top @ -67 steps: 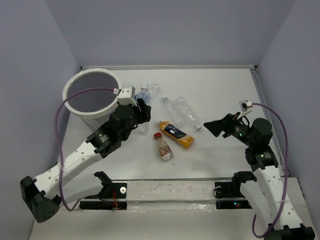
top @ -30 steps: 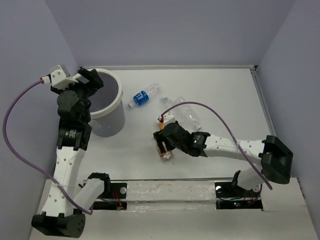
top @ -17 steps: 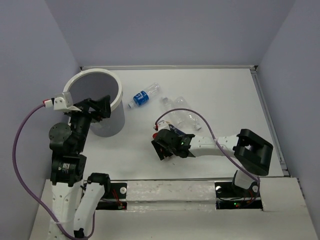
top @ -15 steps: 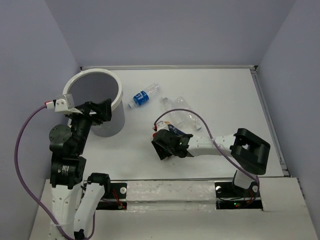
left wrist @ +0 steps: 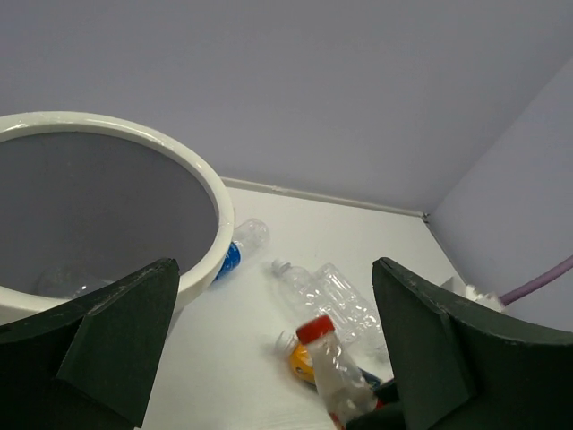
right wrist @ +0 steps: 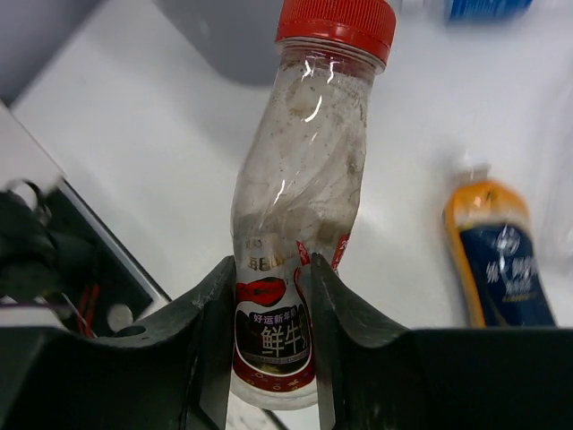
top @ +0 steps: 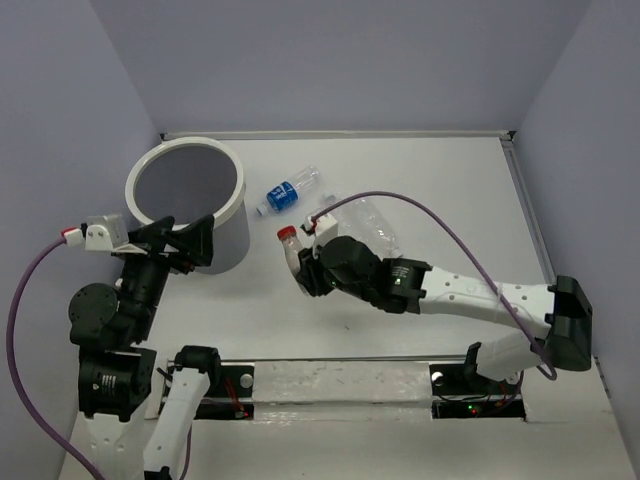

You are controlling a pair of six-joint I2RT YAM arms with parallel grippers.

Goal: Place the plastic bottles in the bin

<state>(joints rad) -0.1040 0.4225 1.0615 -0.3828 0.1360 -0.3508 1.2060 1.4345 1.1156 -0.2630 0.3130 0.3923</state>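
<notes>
My right gripper (top: 306, 268) is shut on the small red-capped bottle (right wrist: 304, 161), gripping its labelled lower body; the bottle (top: 290, 246) is off the table, cap pointing toward the white round bin (top: 234, 205). An orange-yellow bottle (right wrist: 492, 260) lies on the table below. A clear bottle with a blue label (top: 288, 191) lies right of the bin. Two clear unlabelled bottles (top: 370, 222) lie behind the right arm. Near the bin's front wall my left gripper (top: 185, 240) stands open and holds nothing. In the left wrist view a clear bottle (left wrist: 63, 282) shows inside the bin (left wrist: 201, 179).
Grey walls close off the table at the back and both sides. A purple cable (top: 440, 215) arcs over the right arm. The arms' base rail (top: 340, 380) runs along the near edge.
My right gripper has shut on the red-capped bottle and lifted it off the table, up and left toward the bin. The left arm has drawn back and down from the bin's rim.
</notes>
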